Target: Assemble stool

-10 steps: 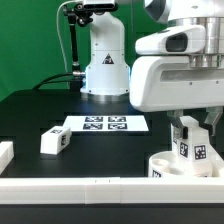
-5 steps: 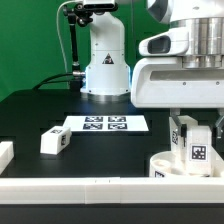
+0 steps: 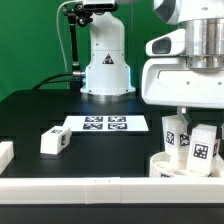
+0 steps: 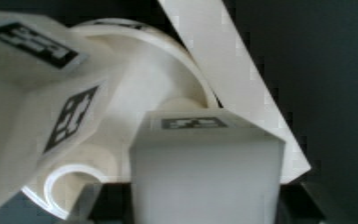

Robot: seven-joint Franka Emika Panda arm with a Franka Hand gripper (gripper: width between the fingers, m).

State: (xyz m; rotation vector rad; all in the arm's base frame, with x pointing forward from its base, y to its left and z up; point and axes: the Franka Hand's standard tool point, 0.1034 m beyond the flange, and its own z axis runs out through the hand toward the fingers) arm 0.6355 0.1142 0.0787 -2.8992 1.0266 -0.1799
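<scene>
The round white seat disc lies at the front right of the table, against the front rail. One white tagged leg stands upright on it. My gripper hangs over the disc, shut on a second tagged leg, held upright just right of the standing one. In the wrist view the held leg fills the space between my fingers, with the gripper closed on its sides, the other leg beside it and the seat disc below. A third leg lies on the table at the left.
The marker board lies flat mid-table, in front of the robot base. A long white border rail runs along the front edge and shows in the wrist view; a short rail piece sits at the left.
My gripper has moved toward the exterior view's right with the leg in it. The leg standing on the seat has come into fuller view beside the held one.
</scene>
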